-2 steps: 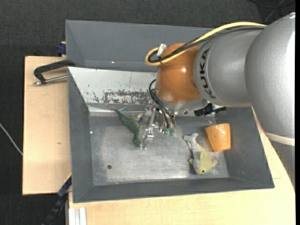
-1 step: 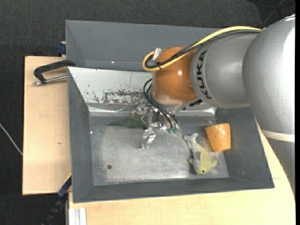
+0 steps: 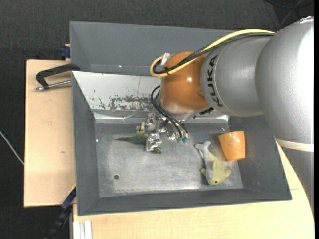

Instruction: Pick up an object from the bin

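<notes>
Claw (image 3: 162, 133): low over the floor of the grey bin (image 3: 84, 148); whether apart or together cannot be told. Green pointed toy (image 3: 130, 138): view-left of claw, near end under it. Orange block (image 3: 233, 145) and pale yellow piece (image 3: 215, 172): well apart, view-right of claw.

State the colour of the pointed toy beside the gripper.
Green; the toy shows best in the camera view.
</notes>
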`<state>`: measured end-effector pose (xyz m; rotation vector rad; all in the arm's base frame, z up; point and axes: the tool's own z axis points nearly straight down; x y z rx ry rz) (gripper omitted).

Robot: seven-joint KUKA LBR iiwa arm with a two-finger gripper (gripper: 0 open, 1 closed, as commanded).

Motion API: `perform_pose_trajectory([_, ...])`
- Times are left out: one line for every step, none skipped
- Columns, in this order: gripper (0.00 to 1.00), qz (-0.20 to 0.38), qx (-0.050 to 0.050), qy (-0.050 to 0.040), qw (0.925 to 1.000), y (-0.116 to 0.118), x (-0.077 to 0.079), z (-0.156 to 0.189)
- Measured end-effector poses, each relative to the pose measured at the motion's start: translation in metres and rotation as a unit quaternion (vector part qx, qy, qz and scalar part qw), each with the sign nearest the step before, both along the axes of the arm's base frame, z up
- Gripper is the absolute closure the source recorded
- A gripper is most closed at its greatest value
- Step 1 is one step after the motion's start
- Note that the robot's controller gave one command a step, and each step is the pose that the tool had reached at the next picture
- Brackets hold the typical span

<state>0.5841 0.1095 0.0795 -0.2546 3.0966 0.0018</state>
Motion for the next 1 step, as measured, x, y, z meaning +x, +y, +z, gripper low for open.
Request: perform_pose_trajectory([1.00, 0.137, -0.004, 0.0084, 0.9905, -0.0396, 0.0155, 0.2738])
